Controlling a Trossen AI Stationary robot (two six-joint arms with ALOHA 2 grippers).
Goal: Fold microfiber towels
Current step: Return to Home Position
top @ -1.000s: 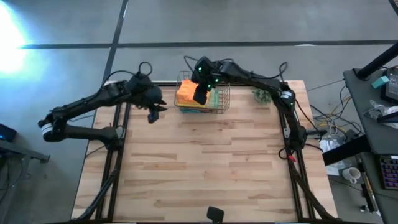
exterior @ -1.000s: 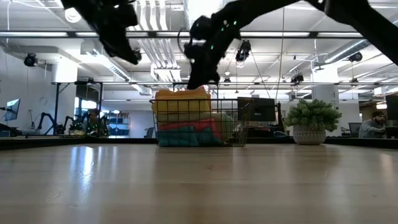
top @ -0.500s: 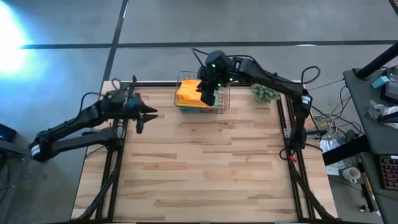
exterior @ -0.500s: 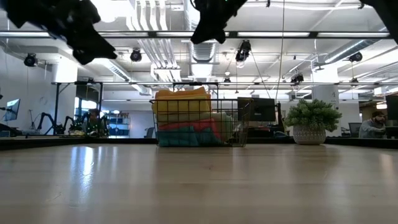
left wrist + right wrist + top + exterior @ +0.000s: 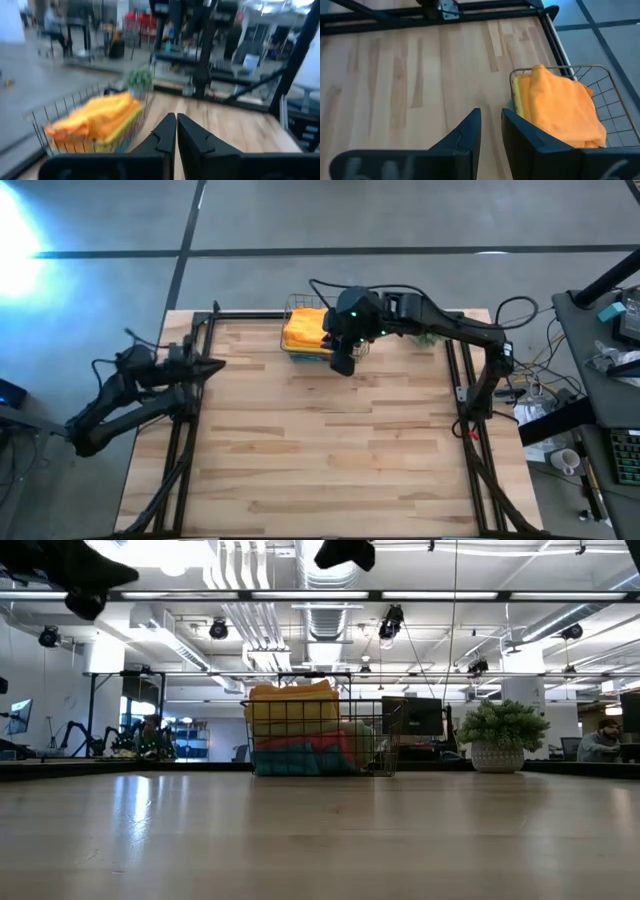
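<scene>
A pale wood-plank tabletop (image 5: 330, 450) stands on a grey concrete floor (image 5: 400, 215) crossed by dark seams. Beside it, a cluttered dark desk (image 5: 590, 330) carries a white mug (image 5: 567, 461). Beyond the tabletop are an open ceiling with silver ducts (image 5: 330, 618), strip lights (image 5: 480, 595) and a seated person (image 5: 603, 740).

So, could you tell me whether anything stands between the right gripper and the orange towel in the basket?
Nothing visible does. The right gripper hangs high, just beside the wire basket, and the orange towel lies uncovered on top of the pile.
</scene>
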